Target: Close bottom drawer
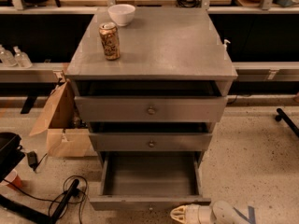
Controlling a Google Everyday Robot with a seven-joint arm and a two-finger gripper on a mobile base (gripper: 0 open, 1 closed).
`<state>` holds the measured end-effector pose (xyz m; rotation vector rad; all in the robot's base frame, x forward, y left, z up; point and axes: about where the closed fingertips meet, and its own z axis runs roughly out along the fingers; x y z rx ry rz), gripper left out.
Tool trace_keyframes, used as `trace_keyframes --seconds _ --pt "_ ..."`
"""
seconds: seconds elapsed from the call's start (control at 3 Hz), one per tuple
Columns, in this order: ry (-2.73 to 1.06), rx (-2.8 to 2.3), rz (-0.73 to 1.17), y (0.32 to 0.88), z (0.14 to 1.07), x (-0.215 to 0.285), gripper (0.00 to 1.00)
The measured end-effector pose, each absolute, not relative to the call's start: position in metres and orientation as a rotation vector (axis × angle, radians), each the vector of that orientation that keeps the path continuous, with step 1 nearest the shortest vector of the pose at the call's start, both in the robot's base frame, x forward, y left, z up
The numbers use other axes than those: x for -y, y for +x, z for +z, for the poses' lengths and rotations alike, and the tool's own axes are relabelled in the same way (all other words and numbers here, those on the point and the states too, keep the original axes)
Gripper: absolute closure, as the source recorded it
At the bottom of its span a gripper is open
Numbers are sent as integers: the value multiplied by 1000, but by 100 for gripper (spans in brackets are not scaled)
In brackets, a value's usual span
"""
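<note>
Hanging low, the claw (pixel 181 213) sits just beside the open bottom drawer (pixel 149 176).

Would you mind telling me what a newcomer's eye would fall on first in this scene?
The bottom drawer of the grey cabinet stands pulled far out, its inside bare. The pale gripper sits at the view's lower edge, just in front of that drawer's front. On the cabinet top, toward its back left, stand a drink can and a white bowl.
</note>
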<state>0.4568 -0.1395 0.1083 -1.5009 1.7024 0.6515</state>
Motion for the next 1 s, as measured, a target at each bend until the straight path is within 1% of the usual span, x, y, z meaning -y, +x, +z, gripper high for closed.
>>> trace_keyframes --seconds 0.33,0.67,1.0 --pt "-1501 -1702 652 457 108 140 100" --pt "-1480 -1672 656 481 115 132 100" --pt "-1478 -1669 656 481 116 132 100"
